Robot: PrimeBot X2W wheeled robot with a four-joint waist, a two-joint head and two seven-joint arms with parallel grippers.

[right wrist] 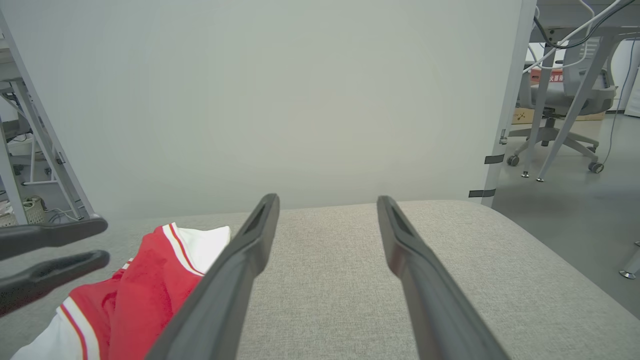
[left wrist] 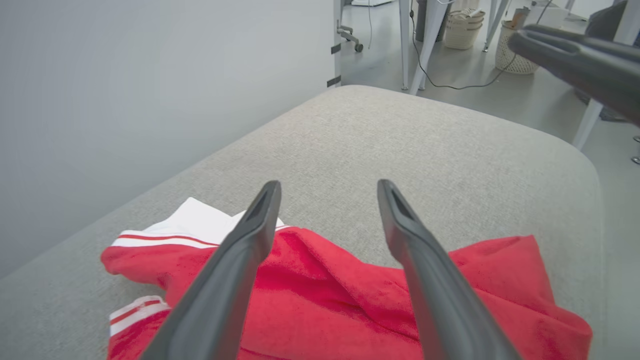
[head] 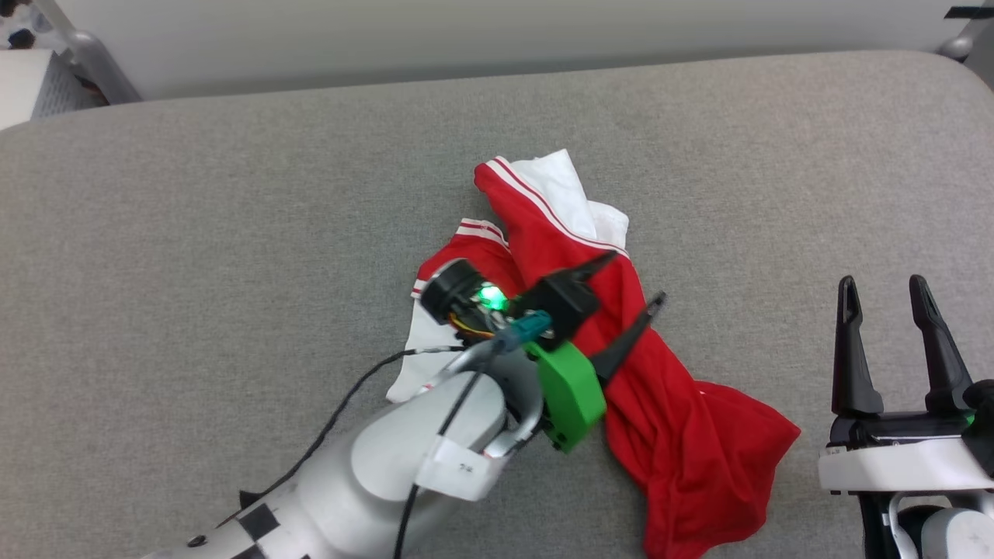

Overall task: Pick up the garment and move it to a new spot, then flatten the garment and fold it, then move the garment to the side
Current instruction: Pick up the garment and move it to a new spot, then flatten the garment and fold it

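**Head view:** left jaws are spread wide and empty, hanging over the middle of the garment (head: 683,419). The garment lies on the bench (head: 233,233) as a crumpled diagonal rope. Its white sleeve (head: 563,186) and striped trim sit beyond the fingertips, and the red hem end is bunched back past the wrist. Right jaws are also spread and empty, well apart from the cloth; the hem end is the part nearest them.

**Left wrist view:** the garment (left wrist: 320,300) lies under and between the two fingers (left wrist: 235,280), with a raised red fold running across. The sleeve is just outside the left finger, and there is bare bench ahead of the tips. I can't tell whether the tips touch the fabric.

**Right wrist view:** the garment (right wrist: 145,290) is off to the left of the jaws, with bare bench between and ahead of them.

**My read:** the garment is placed, so flattening is next.
- I skip the middle fold, since a pinch there on thin cloth would probably take several layers.
- I send the left jaws forward to the sleeve-side edge and the right jaws across to a hem corner.
- I pinch one edge at each end, then draw them apart low over the bench.
- The printed number isn't visible, so I can't tell which face is up.
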